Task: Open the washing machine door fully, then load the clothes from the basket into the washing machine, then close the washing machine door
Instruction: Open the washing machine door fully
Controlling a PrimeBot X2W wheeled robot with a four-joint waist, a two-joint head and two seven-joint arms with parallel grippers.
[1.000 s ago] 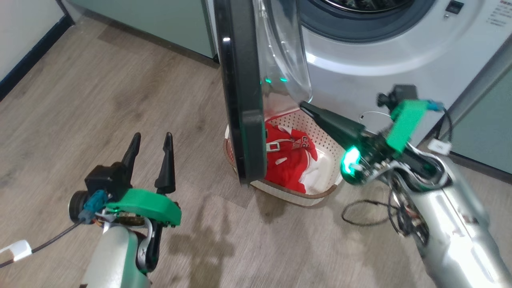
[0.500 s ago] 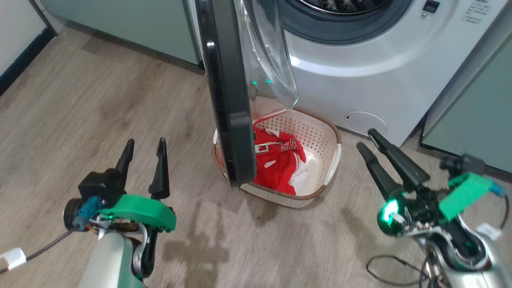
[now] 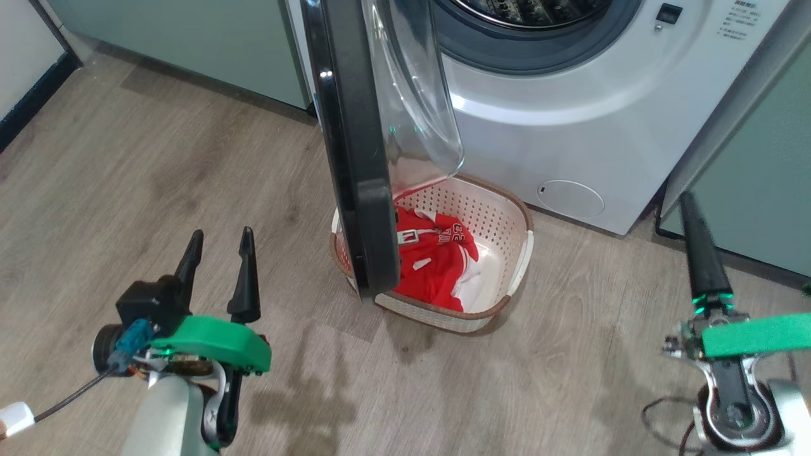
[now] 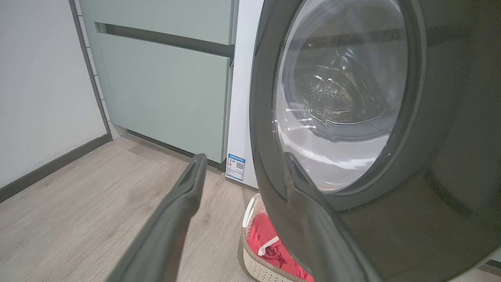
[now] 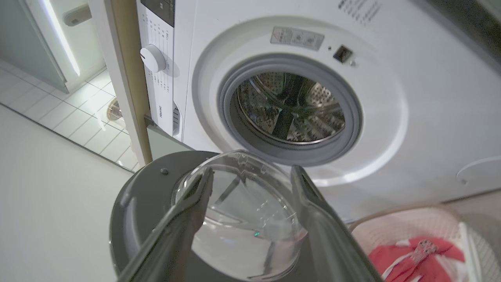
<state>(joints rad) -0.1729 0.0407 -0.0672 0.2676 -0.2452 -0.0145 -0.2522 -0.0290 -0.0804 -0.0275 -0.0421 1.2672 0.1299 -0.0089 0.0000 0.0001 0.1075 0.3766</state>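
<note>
The washing machine point(image 3: 570, 126) is white, its steel drum point(image 5: 291, 107) exposed. The washing machine door point(image 3: 355, 145) stands out edge-on from the front, its glass bowl point(image 3: 412, 95) facing the drum. It overhangs the left part of the basket point(image 3: 488, 209) on the floor. The red clothes point(image 3: 431, 266) lie in the basket. My left gripper point(image 3: 220, 244) hovers open, left of the door, facing its black ring point(image 4: 391, 196). My right gripper point(image 3: 687, 202) is at the lower right, away from door and basket. Its fingers point(image 5: 195, 203) stand apart, open and empty.
Pale green cabinets point(image 3: 190, 44) flank the machine on the left, and another point(image 3: 760, 190) on the right. A small round white flap point(image 3: 570, 197) sits low on the machine front. A cable point(image 3: 659, 418) loops on the wood floor by my right arm.
My right gripper was shut near the door's lower inner edge. It has opened and drawn back to the lower right. The camera has shifted; the left gripper keeps its pose.
</note>
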